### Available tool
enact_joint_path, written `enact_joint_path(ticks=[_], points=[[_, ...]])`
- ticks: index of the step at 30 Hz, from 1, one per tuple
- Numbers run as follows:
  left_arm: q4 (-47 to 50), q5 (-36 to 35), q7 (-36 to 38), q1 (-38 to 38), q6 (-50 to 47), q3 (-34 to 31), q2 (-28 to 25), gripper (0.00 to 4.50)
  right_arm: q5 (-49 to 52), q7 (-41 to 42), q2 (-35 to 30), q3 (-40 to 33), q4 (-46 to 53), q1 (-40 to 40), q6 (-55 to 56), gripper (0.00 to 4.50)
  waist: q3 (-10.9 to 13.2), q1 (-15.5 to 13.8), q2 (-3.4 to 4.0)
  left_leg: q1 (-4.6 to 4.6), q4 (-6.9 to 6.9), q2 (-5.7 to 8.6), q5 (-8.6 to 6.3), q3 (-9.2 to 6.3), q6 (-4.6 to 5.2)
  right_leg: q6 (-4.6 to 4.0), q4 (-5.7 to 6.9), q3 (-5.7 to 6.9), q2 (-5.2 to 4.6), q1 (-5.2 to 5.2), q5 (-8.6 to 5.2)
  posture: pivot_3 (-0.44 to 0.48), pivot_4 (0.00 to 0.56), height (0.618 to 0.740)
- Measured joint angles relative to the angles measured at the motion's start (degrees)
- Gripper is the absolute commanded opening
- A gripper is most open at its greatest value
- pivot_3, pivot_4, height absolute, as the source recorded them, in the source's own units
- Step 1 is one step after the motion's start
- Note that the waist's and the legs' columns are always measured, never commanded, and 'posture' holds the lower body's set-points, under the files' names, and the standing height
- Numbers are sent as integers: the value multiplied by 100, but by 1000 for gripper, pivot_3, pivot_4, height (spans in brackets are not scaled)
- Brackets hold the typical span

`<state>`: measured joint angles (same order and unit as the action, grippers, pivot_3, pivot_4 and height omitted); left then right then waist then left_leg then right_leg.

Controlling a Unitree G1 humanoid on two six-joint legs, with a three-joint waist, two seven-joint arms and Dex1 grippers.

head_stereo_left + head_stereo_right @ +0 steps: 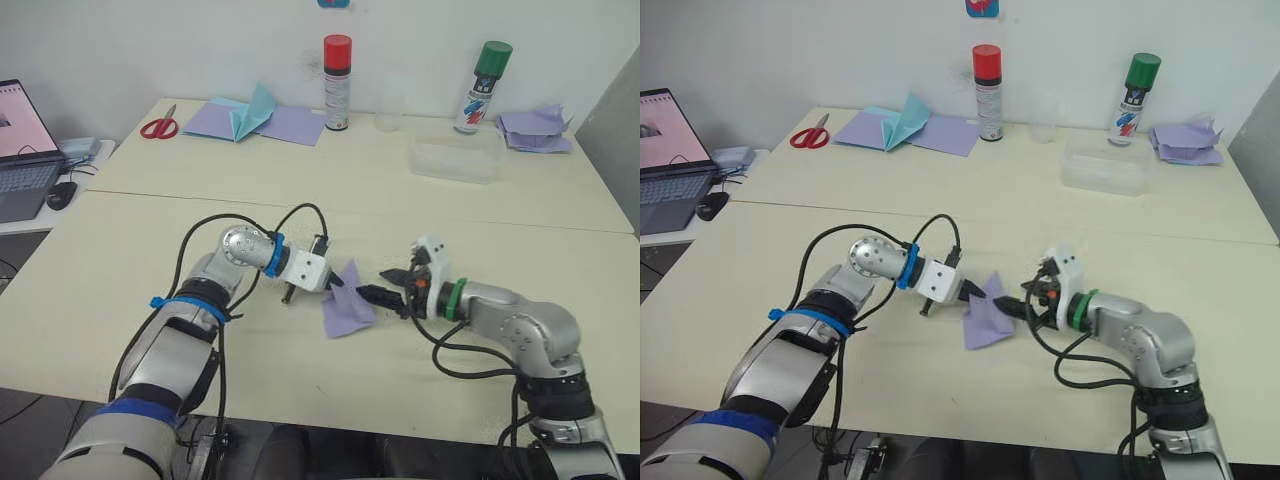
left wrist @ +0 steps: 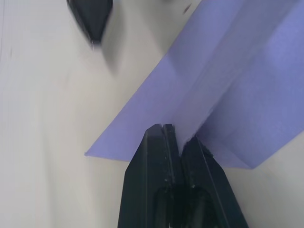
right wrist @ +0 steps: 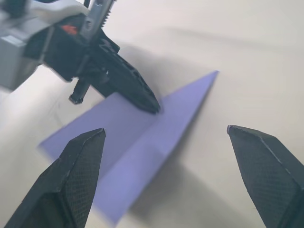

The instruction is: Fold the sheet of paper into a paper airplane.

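My left gripper (image 1: pixel 334 281) pinches the folded sheet of paper (image 1: pixel 347 305) shut on the tabletop (image 1: pixel 450 215), my right gripper (image 3: pixel 166 142) gapes wide just beyond it, so a tug could tear the crease.

Left tool (image 1: pixel 336 281) pinched closed; right tool (image 3: pixel 166 137) spread wide, facing it.

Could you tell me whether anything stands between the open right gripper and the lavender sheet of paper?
Nothing visible does. The right gripper is open facing the sheet of paper, with bare table around it. The left gripper pinches the sheet's raised fold on the far side.
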<state>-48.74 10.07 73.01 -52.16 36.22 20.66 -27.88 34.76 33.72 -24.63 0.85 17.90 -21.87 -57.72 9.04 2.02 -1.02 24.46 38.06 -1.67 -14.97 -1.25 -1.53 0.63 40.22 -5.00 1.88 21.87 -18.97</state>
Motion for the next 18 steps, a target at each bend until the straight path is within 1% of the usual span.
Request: enact_joint_path(ticks=[3, 5, 7, 10, 14, 16, 18], points=[[1386, -25, 153, 536, -1218, -55, -365, 30, -227, 528, -465, 118, 71, 117, 716, 4269, 1, 6, 2, 0, -1, -2, 0, -8, 0, 2, 13, 1, 0, 3, -1, 0, 150, 740], [2171, 23, 155, 843, -2031, -64, -488, 30, -424, 836, -660, 223, 75, 156, 1208, 4269, 1, -1, 1, 0, 1, -3, 0, -13, -1, 2, 25, 1, 0, 9, -2, 0, 150, 740], [2926, 160, 31, 1059, -2821, -54, -469, 30, -709, 1135, -747, 463, 78, 181, 1847, 4269, 1, -9, 1, -1, 7, -4, 1, -21, -1, 8, 42, 1, 1, 10, -5, 0, 150, 740], [3540, 431, -322, 1201, -3439, 40, -270, 30, -1201, 1376, -778, 889, 78, 286, 2721, 4269, 1, -16, 1, -7, 15, -1, 2, -21, 0, 18, 64, -2, 1, 9, -11, 0, 150, 740], [3912, 574, -679, 1373, -3934, 159, 12, 1043, -1450, 1461, -698, 1051, 63, 403, 3185, 4269, 1, -20, 1, -7, 22, -1, 4, -17, -1, 18, 67, -6, 0, 9, -10, 0, 150, 740], [4043, 567, -720, 1439, -4051, 162, -41, 1661, -1566, 1531, -812, 1056, 61, 567, 3360, 4269, 1, -18, 1, -8, 22, -2, 4, -17, -2, 18, 67, -6, 0, 10, -10, 0, 150, 740], [4186, 520, -676, 1520, -4122, 128, -293, 2371, -1651, 1636, -999, 1050, 28, 773, 3507, 4269, 1, -12, 1, -10, 20, -6, 4, -17, -2, 18, 67, -6, 0, 11, -10, 0, 150, 740]])
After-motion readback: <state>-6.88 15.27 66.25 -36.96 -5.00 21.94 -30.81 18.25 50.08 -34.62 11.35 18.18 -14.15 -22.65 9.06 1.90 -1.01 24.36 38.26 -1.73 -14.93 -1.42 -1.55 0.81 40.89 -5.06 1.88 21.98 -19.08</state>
